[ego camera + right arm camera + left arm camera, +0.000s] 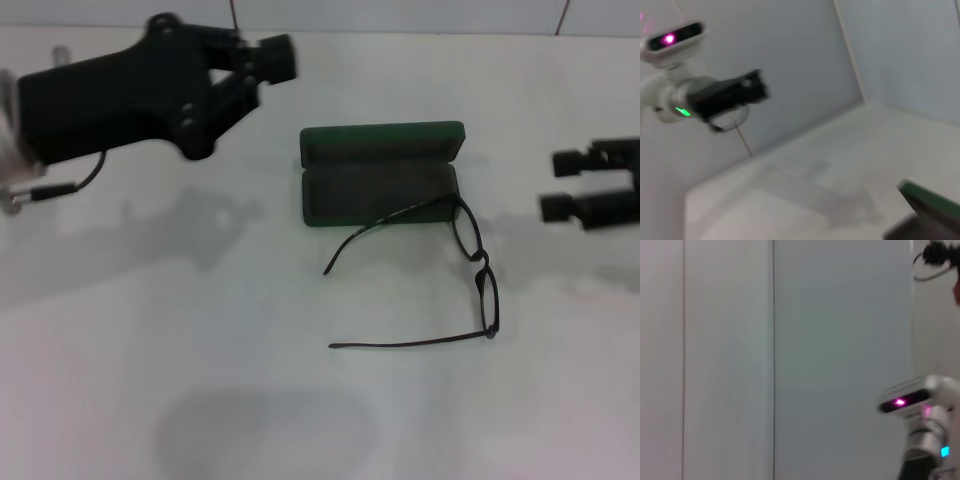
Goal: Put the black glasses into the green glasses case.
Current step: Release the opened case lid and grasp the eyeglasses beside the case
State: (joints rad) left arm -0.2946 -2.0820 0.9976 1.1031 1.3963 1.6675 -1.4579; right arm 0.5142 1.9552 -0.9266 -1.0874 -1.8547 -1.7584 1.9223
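Observation:
The green glasses case (380, 190) lies open in the middle of the table, its lid standing up at the far side; a corner of the case (932, 201) shows in the right wrist view. The black glasses (483, 262) lie unfolded on the table at the case's near right corner. One temple arm rests across the case's front edge and the other points left over bare table. My left gripper (272, 56) hangs above the far left of the table, left of the case, shut and empty; the left gripper (752, 89) also shows from the right wrist. At the right edge my right gripper (562, 185) is open.
The white table (200, 380) runs to a pale wall (840, 340) at the back. A thin cable (70, 185) hangs under the left arm. The right arm's wrist camera (907, 400) shows in the left wrist view.

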